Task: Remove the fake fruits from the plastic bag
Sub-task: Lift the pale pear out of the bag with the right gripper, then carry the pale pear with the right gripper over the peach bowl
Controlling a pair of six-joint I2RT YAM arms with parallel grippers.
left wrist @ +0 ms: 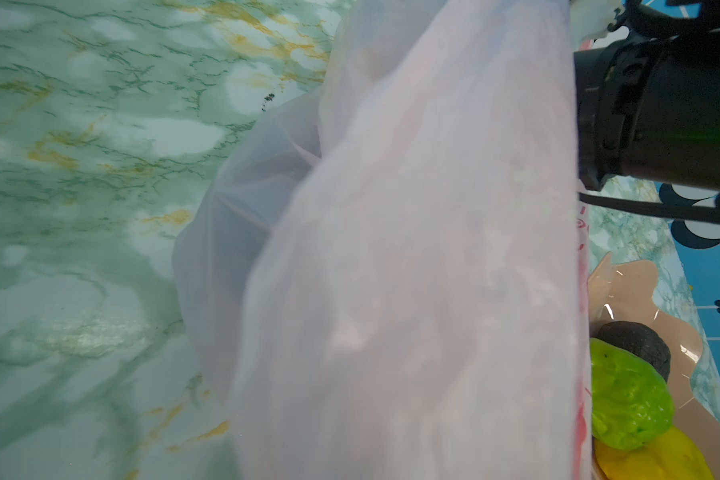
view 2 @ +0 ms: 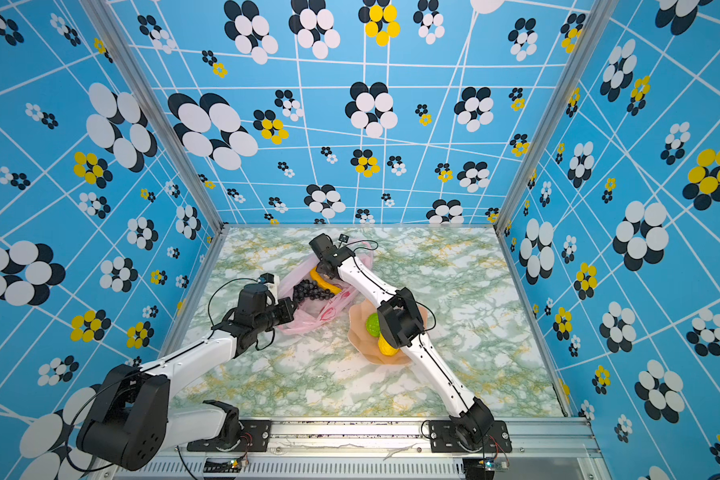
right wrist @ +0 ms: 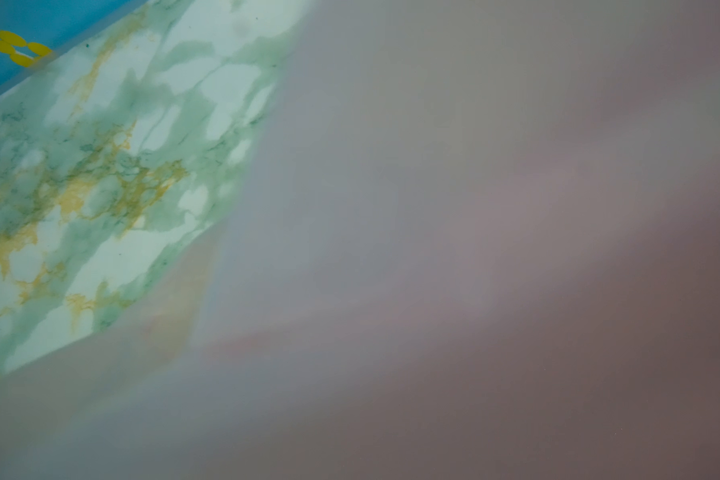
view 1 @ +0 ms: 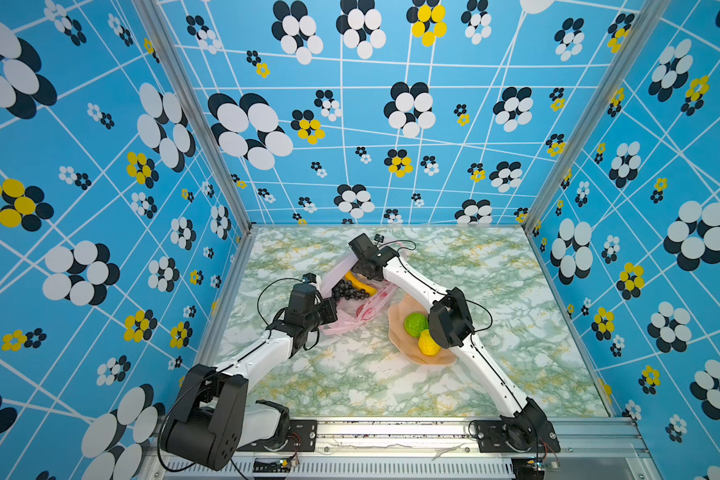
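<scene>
A thin, translucent pink plastic bag (view 1: 368,307) (view 2: 323,311) with red print lies crumpled on the green-and-white marbled counter (view 1: 350,382) (view 2: 308,382), near the middle of it. Its mouth is open upward. Inside, a curved yellow plastic banana (view 1: 360,284) (view 2: 324,282) lies just beside a bunch of black plastic grapes (view 1: 348,291) (view 2: 312,291).

The left gripper (view 1: 328,311) (view 2: 287,311) is at the left edge of the bag. It is fully closed, and the film rises from the counter up to it, so it has hold of the bag's rim. In the left wrist view the pink film (left wrist: 412,249) covers most of the picture and hides the fingers.

The right gripper (view 1: 363,274) (view 2: 327,272) reaches down into the bag, just beside the banana. In both top views its fingertips are hidden under the wrist, and the right wrist view shows mostly blurred film (right wrist: 474,249) close to the lens. It is partly open and closing; I cannot tell whether it holds anything.

Just beside the bag, on the right, stands a peach-pink wavy-edged dish (view 1: 396,332) (view 2: 355,332) (left wrist: 636,286). It holds a bumpy green fruit (view 1: 415,324) (view 2: 373,325) (left wrist: 628,399) touching a yellow fruit (view 1: 428,344) (view 2: 385,347) (left wrist: 657,457). A dark round fruit (left wrist: 636,345) is seen only in the left wrist view. The right arm passes above the dish.
</scene>
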